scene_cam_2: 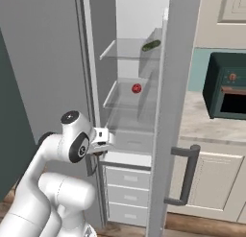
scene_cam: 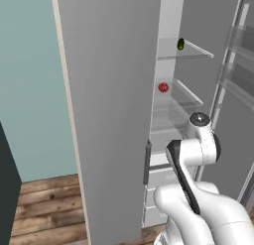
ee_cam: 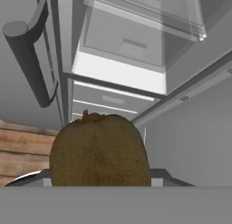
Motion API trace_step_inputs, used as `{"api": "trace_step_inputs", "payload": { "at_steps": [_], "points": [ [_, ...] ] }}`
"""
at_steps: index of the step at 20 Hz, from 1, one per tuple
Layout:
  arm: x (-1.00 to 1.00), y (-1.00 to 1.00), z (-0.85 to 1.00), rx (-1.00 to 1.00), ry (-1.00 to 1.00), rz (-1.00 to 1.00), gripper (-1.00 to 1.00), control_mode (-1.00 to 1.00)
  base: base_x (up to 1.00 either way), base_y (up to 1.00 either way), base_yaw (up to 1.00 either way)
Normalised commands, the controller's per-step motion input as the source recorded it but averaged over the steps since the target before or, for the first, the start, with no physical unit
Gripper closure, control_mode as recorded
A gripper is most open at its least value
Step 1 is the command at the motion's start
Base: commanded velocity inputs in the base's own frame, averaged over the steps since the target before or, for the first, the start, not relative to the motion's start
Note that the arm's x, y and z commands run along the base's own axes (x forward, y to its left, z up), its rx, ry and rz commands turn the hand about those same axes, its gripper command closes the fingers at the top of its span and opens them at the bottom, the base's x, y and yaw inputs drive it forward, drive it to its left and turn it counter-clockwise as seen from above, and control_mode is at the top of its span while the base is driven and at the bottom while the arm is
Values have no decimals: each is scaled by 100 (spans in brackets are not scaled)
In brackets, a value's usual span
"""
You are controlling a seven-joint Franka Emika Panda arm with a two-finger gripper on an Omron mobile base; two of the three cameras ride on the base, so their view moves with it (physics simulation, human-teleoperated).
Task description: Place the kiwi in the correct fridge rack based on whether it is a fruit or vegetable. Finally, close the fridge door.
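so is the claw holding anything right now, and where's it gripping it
The claw is shut on the kiwi. The fingertips are hidden behind the fruit, so which part is gripped cannot be told.

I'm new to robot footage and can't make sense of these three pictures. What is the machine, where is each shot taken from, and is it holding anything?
The machine is a white robot arm on a driving base, facing an open fridge in a rendered kitchen. Two pictures come from cameras on the base, behind the arm to its left and right. The third looks along the hand itself. There a brown kiwi sits close up, held in the shut jaws. On the fridge's glass shelves lie a dark green item above and a red one below. The kiwi is not yet on a shelf.
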Motion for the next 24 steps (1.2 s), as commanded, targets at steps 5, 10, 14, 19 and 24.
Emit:
{"api": "trace_step_inputs", "payload": {
  "at_steps": [5,10,14,19,24],
  "points": [
    [0,0,0,0,0,0,100,100,27,-11,6],
    [0,0,0,0,0,0,100,100,23,-35,8],
    [0,0,0,0,0,0,100,100,19,-38,6],
    [14,0,0,2,-1,0,100,-100,35,-7,1],
    [82,-1,29,7,-9,0,100,-100,0,0,0]
  ]
}}
